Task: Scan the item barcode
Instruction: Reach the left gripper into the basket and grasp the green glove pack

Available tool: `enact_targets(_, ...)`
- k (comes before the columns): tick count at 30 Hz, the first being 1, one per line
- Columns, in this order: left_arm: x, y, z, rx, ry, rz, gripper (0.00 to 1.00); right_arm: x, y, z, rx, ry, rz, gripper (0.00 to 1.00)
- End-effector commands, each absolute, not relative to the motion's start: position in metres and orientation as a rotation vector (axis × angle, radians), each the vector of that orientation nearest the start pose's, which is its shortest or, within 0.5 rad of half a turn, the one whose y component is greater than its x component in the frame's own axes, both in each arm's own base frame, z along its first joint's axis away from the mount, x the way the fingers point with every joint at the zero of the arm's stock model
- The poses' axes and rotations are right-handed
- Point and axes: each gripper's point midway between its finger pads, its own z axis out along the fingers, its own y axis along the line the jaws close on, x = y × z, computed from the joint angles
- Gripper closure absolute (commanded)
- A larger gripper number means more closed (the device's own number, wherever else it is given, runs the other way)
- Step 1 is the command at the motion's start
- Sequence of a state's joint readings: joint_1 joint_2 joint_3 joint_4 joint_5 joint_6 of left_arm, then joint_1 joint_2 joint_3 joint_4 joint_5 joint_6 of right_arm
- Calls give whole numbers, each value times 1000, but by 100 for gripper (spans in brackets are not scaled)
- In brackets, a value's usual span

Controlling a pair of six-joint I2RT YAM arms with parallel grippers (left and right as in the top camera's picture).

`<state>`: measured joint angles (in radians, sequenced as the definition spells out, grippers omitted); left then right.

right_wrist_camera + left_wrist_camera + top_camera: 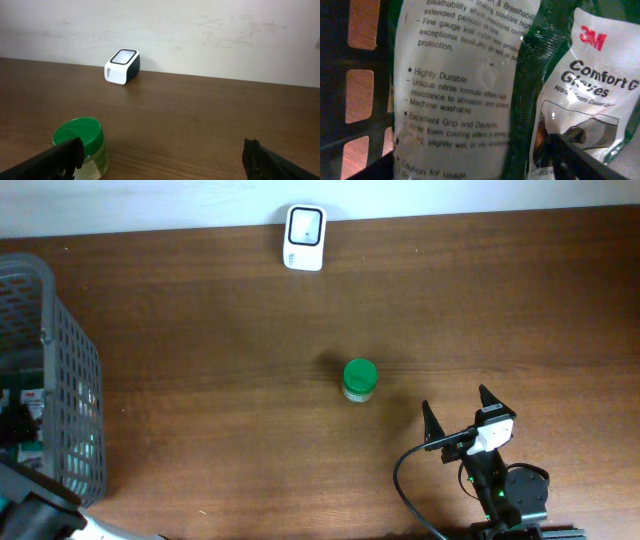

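In the left wrist view a glove package (pixel 460 90), its white back printed with text and edged in green, fills the frame inside the basket (pixel 350 130). My left gripper (pixel 470 167) straddles it. One dark finger (pixel 570 152) shows at the lower right, in front of a second 3M glove package (pixel 592 75). Whether the fingers press on the package does not show, and no barcode shows. The white scanner (pixel 304 237) stands at the table's far edge. My right gripper (pixel 462 412) is open and empty, raised at the front right.
A grey mesh basket (pixel 70 380) stands at the left edge of the table with packages inside. A small jar with a green lid (pixel 360 379) stands mid-table, just ahead and left of the right gripper (pixel 162 155). The scanner (pixel 122 66) sits against the wall.
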<state>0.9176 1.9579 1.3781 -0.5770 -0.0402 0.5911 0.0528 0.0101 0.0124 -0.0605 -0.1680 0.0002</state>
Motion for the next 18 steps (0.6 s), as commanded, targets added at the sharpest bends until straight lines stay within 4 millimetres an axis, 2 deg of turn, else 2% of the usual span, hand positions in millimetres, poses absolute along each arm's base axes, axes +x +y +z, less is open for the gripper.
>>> enact_targets(1, 274, 361, 36, -455, 2805, 382, 48, 242, 42, 159, -175, 1628, 182, 2)
enact_targets(4, 285, 358, 60, -429, 2739, 387, 63, 242, 42, 159, -175, 1628, 182, 2)
enact_targets(6, 293, 360, 106, -405, 2641, 465, 83, 242, 42, 159, -175, 1628, 182, 2)
enact_targets(8, 301, 355, 140, -366, 2556, 478, 90, 242, 42, 159, -175, 1628, 182, 2)
enact_targets(11, 313, 344, 190, -291, 2412, 487, 92, 242, 42, 159, -175, 1628, 182, 2)
enact_targets(12, 315, 343, 210, -313, 2348, 503, 99, 242, 42, 159, -175, 1628, 182, 2)
enact_targets(13, 316, 344, 227, -372, 2284, 507, 100, 242, 42, 159, -175, 1628, 182, 2)
enact_targets(14, 319, 341, 257, -420, 2175, 499, 100, 242, 42, 159, -175, 1628, 182, 1)
enact_targets(16, 324, 330, 302, -448, 2017, 460, 100, 242, 42, 159, -175, 1628, 182, 2)
enact_targets(17, 326, 319, 335, -471, 1900, 415, 100, 242, 42, 159, -175, 1628, 182, 2)
enact_targets(18, 329, 307, 359, -460, 1826, 385, 100, 242, 42, 159, -175, 1628, 182, 2)
